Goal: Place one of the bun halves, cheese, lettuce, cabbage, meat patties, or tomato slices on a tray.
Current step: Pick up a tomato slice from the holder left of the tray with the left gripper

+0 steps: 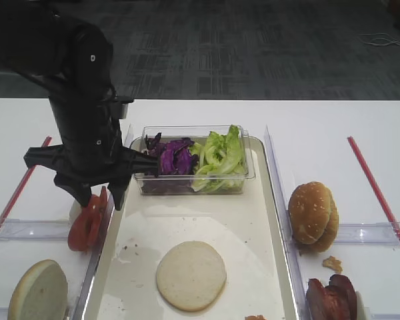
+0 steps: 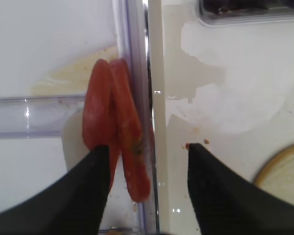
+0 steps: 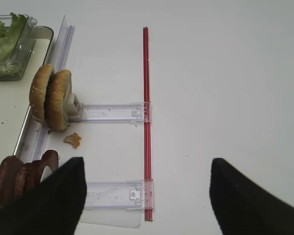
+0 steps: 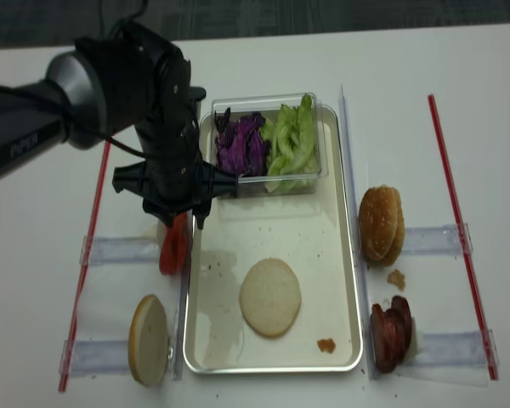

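Left gripper (image 2: 146, 188): jaws spread apart, above the tomato slices (image 2: 118, 147), the left finger overlapping the left slice, with a gap only on the right; nothing held yet
Why there: the slices stand on edge just left of the tray's rim, so a pinch from above, one finger each side, looks the likely way to lift one
Tomato slices: bright red, thin, upright and leaning together in a short stack at the tray's left edge, at about mid length, held up by a clear holder strip (image 1: 33, 229)
Tray (image 1: 250, 267): cream, shallow, silvery rim; a pale bun half (image 1: 191, 275) lies flat on it, cut face up, near the front
Tub (image 1: 193, 180): clear, at the tray's far end, purple cabbage (image 1: 173, 157) left, green lettuce (image 1: 219, 157) right
Right of tray: sesame buns (image 1: 313, 215) on edge, meat patties (image 1: 330, 299) nearer
Right gripper (image 3: 146, 196): fingers wide apart over bare table, empty
Risk: both slices touch, so two may come up together
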